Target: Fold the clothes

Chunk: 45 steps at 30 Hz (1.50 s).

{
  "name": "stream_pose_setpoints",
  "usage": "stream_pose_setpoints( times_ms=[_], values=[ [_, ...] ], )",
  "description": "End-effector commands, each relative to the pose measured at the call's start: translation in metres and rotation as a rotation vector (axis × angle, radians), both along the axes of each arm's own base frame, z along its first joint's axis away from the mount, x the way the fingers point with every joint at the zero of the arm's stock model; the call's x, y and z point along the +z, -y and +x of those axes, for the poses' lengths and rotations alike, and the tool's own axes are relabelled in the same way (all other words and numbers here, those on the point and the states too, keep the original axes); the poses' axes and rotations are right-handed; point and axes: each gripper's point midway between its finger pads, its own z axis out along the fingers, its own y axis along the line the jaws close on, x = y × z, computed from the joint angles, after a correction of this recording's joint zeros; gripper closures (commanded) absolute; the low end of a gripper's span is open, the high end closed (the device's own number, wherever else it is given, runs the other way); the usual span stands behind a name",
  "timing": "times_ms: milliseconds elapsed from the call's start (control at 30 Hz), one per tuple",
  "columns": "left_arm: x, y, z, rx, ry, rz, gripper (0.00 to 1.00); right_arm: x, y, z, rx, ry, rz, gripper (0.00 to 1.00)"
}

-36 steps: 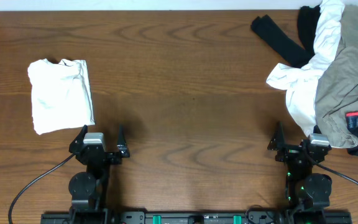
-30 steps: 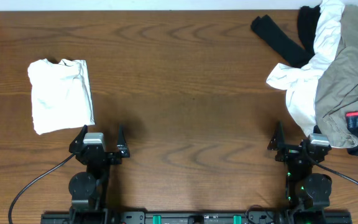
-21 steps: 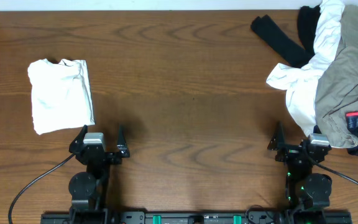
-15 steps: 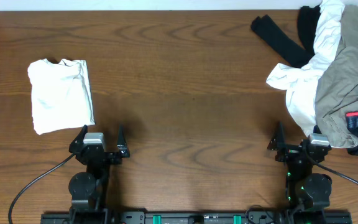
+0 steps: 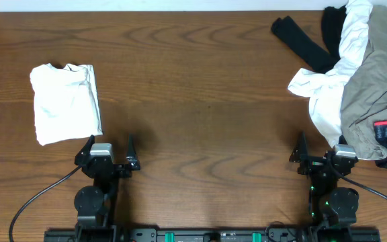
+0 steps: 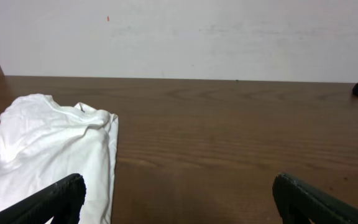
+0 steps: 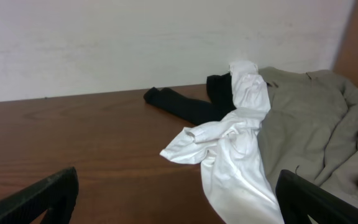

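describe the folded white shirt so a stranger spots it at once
On the table, look at the left half, far from the heap at the right edge. The white shirt lies just beyond the left gripper, alone and folded flat; the heap's clothes are crumpled.

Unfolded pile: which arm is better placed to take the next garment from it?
Right. The open right gripper sits beside the unfolded pile, nearest its white shirt; the open left gripper is far off, by the folded white garment.
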Motion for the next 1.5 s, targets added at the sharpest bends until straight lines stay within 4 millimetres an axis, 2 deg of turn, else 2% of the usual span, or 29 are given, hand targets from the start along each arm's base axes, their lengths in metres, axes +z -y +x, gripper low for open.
stream_pose_setpoints(
  times_ms=[0,1200,1467],
  values=[
    [-0.0159,-0.0029,-0.0014,0.016,-0.057,0.010,0.02,-0.0005,0.0026,-0.0003,-0.010,-0.001,-0.013,0.01],
    [-0.0154,-0.0028,-0.0013,0.016,-0.055,0.010,0.02,-0.0005,0.0025,-0.0003,-0.009,-0.001,-0.013,0.01],
    [-0.0152,0.0018,-0.0014,-0.007,-0.056,-0.021,0.02,0.0016,-0.0062,0.0006,0.040,0.010,0.018,0.01]
  ],
)
